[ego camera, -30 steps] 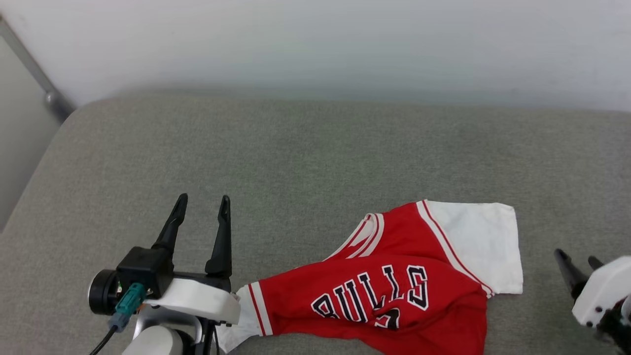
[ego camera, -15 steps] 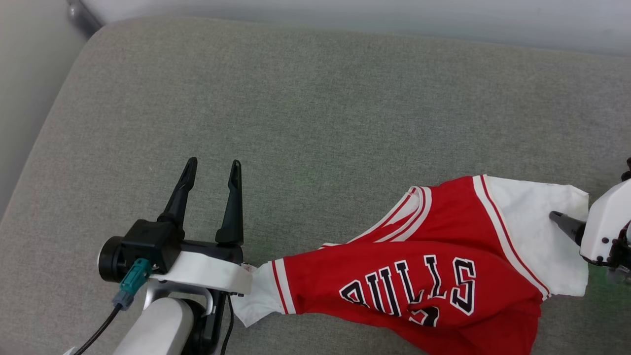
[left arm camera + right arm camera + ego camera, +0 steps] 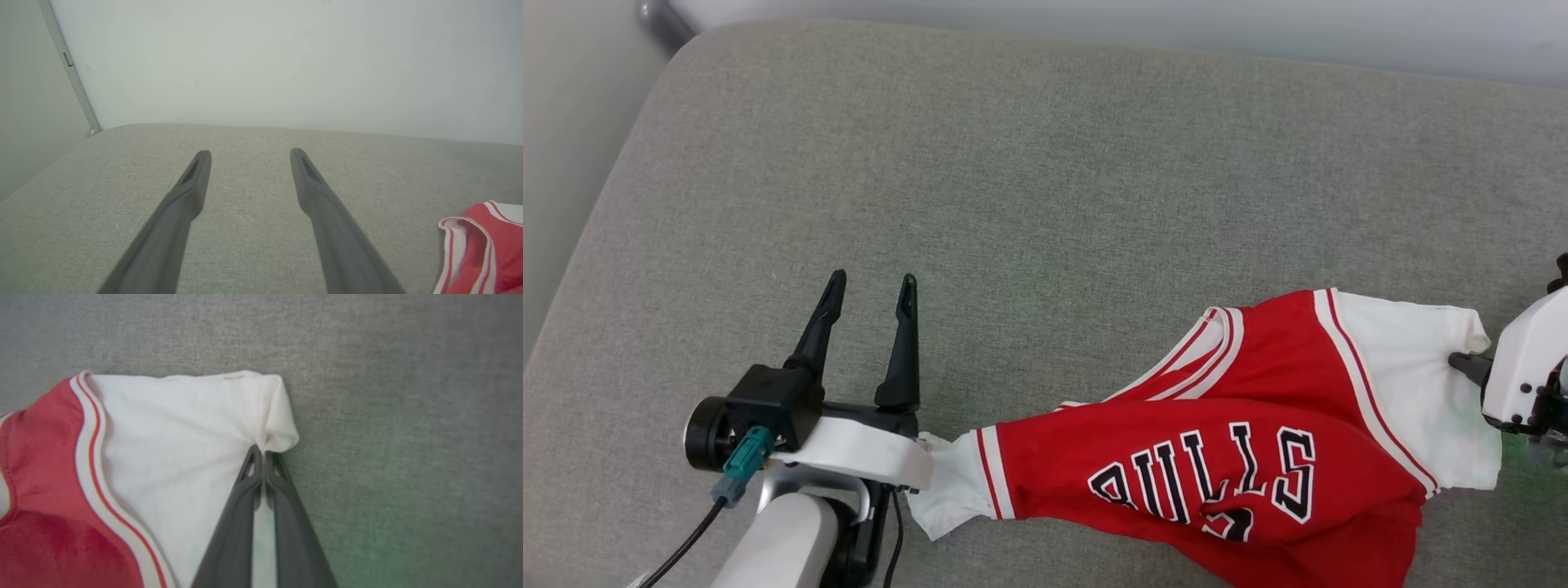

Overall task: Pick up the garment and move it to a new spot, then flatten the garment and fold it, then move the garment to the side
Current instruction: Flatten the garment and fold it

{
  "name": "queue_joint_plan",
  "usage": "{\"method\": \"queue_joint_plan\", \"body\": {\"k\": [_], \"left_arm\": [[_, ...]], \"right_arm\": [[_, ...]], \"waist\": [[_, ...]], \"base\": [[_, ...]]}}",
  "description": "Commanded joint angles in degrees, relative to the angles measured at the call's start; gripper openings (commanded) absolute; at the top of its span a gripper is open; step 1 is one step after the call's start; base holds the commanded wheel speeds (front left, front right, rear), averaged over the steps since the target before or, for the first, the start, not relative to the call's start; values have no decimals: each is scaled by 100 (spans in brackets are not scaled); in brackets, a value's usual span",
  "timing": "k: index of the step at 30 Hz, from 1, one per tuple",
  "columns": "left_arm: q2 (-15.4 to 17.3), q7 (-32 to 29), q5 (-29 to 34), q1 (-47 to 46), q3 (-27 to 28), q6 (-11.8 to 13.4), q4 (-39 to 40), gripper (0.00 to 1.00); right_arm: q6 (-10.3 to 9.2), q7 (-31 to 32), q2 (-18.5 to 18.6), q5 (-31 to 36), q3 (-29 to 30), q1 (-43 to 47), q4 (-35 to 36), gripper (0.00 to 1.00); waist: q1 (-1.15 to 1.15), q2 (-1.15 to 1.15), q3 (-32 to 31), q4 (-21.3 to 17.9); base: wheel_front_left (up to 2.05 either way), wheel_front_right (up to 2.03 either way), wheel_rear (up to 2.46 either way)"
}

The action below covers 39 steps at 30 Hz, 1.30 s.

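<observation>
At the right edge, right gripper (image 3: 263,451): jaws clamped together on the outer hem of the white sleeve (image 3: 175,424); the cloth bunches into a small rolled fold just past the tips.
Over to the left, left gripper (image 3: 872,282): jaws apart with nothing between them, held over bare cushion and pointing toward the wall (image 3: 286,61).
Jersey T-shirt (image 3: 1143,425): lies rumpled on the near right part of the cushion, chest up, running on a slant from the pinched sleeve down to the left arm.
Lettering (image 3: 1205,478): black, white-outlined "BULLS", with a number creased under it.
Other sleeve (image 3: 943,498): white, beside the left arm's pale wrist.
Cushion (image 3: 1013,163): grey woven fabric with a rounded far-left corner.
</observation>
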<state>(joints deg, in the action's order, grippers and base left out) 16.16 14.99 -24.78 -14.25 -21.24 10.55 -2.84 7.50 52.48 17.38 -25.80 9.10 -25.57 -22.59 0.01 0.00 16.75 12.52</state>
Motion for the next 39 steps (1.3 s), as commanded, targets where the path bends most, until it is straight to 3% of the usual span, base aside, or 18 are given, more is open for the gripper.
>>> {"method": "queue_joint_plan", "body": {"k": [1, 5, 11, 15, 20, 27, 33, 37, 38, 39], "left_arm": [[42, 27, 26, 83, 40, -41, -79, 100], [184, -88, -65, 90, 89, -126, -257, 100], [625, -774, -393, 82, 261, -317, -448, 100], [941, -1546, -694, 93, 234, -579, -570, 100], [1267, -2847, -1164, 55, -57, -1096, -682, 100], [1482, -4086, -1502, -109, -487, -1492, -802, 100], [1510, -4612, -1639, -309, -846, -1679, -951, 100], [1505, -5250, -1862, -289, -1374, -1800, -1041, 100], [1524, -5392, -1925, -288, -1488, -1817, -1034, 53], [1524, -5494, -1988, -289, -1577, -1816, -1015, 30]], "right_arm": [[-2, -54, -48, -53, -113, 105, -74, 0], [-2, -404, 191, -22, -102, 70, 217, 0], [-3, -847, 413, 137, 93, 368, 721, 0], [-3, -856, 327, 196, 258, 749, 1048, 0], [-3, -774, 128, 208, 282, 1117, 1408, 0], [-2, -731, -82, 193, 178, 1208, 1652, 0], [-2, -800, -171, 153, 68, 1108, 1615, 0], [-3, -851, -204, 150, 34, 1057, 1536, 0], [-3, -859, -210, 150, 23, 1043, 1520, 0], [-2, -876, -210, 159, 9, 1021, 1506, 0]], "waist": [[-1, 0, -72, -40], [-1, 0, -250, -134], [-1, 0, -599, -366], [-1, 0, -797, -616], [-1, 0, -841, -943], [-1, 0, -645, -1251], [-1, 0, -432, -1427], [-1, 0, -355, -1486], [-1, 0, -344, -1497], [-1, 0, -336, -1505]], "base": [[0, 0, 0], [0, 0, 0], [0, 0, 0], [0, 0, 0], [0, 0, 0], [0, 0, 0], [0, 0, 0], [0, 0, 0], [0, 0, 0], [0, 0, 0]]}}
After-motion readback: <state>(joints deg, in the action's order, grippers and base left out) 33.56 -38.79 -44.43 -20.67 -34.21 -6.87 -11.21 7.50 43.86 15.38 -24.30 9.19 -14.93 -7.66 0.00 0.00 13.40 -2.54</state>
